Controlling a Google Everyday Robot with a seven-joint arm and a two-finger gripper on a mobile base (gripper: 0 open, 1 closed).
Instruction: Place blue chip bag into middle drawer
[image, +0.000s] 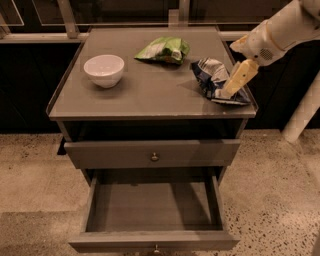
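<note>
The blue chip bag lies crumpled on the right side of the grey cabinet top. My gripper comes in from the upper right on a white arm and hangs over the bag's right edge, pointing down and left. The middle drawer is pulled open at the bottom of the view, its flat grey floor bare, its knob at the front edge.
A white bowl stands at the left of the top. A green and white snack bag lies at the back centre. The upper drawer is shut. A white post stands to the right on the speckled floor.
</note>
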